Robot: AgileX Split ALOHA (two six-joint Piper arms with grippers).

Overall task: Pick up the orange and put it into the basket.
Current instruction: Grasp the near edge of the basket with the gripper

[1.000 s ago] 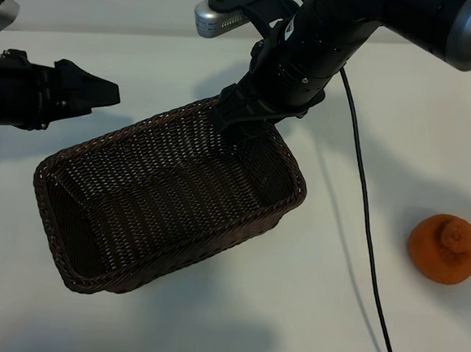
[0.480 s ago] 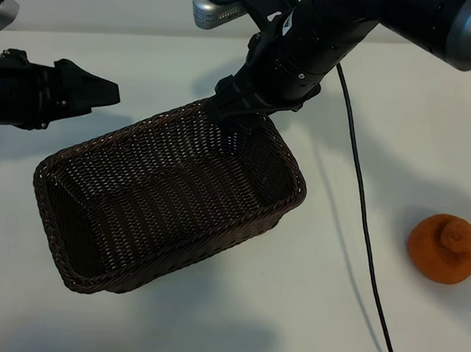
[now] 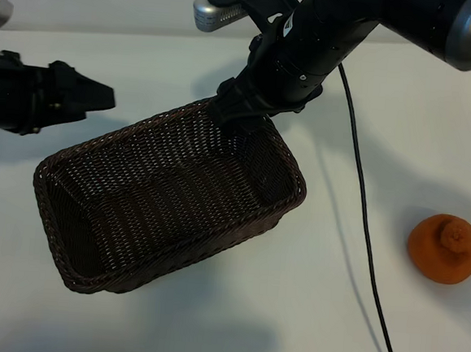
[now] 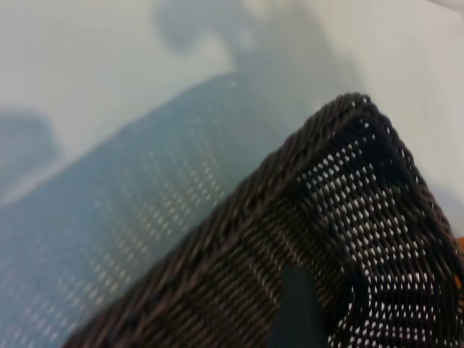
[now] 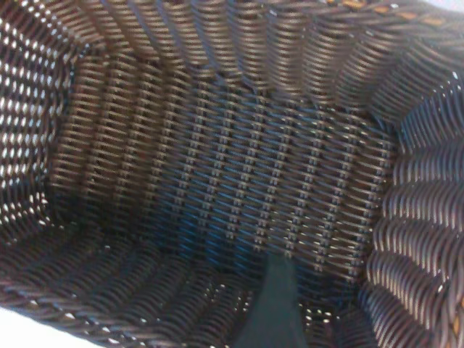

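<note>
- The table (image 3: 232, 322) is plain white, with no writing, brand or label readable anywhere on it or on the things it carries.
- The orange (image 3: 445, 248) sits on the table at the near right, knob up, well apart from the basket and from both arms.
- A thin black cable (image 3: 367, 235) trails across the table between the orange and the basket.
- The basket (image 3: 121, 277) stands in the middle, slanting from near left to far right, dark woven wicker with a braided rim, nothing inside.
- The left gripper (image 3: 103, 94) hangs at the far left, just beyond the basket's long side, pointing toward the other arm; I cannot tell by eye how its fingers stand, though they seem spread wide, holding nothing.
- The right gripper (image 3: 238, 127) reaches down at the basket's far corner, at or just inside the rim. Its wrist view looks straight into the woven floor, with one dark finger (image 5: 272, 308) showing; its claw stands wide and I see nothing in it.
</note>
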